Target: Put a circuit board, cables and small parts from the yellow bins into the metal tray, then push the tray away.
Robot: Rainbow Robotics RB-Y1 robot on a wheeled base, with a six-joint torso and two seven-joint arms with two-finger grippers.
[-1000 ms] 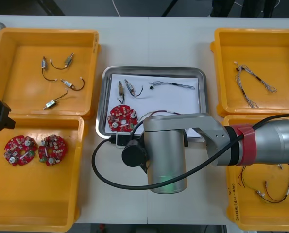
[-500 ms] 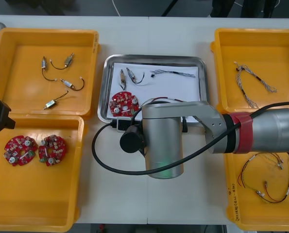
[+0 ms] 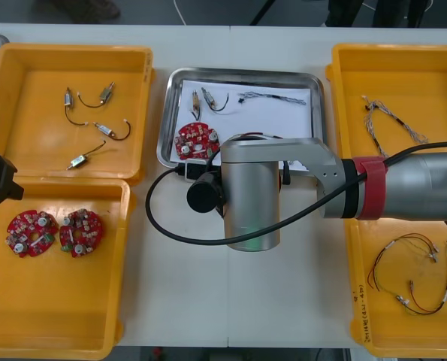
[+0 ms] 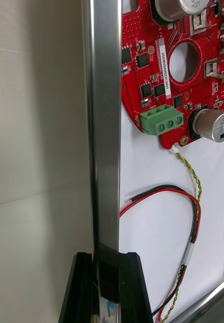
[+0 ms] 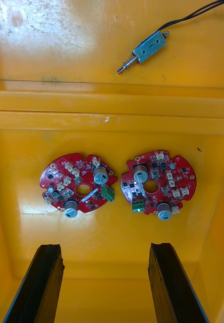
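Note:
The metal tray, white inside, lies between the bins and holds a round red circuit board, two small metal parts and a twisted blue and white cable. My right gripper is shut on the tray's near rim, one finger on each side of it. The board and a red and yellow cable lie just inside that rim. In the front view my right forearm covers the tray's near edge. My left gripper hangs open above two circuit boards in a yellow bin.
The left far bin holds several small metal parts. Two boards lie in the left near bin. The right far bin holds blue and white cables. The right near bin holds red and yellow cables.
The tray has slid away toward the table's far edge with my right gripper on its near rim. My right arm has followed it forward. The left arm has not moved.

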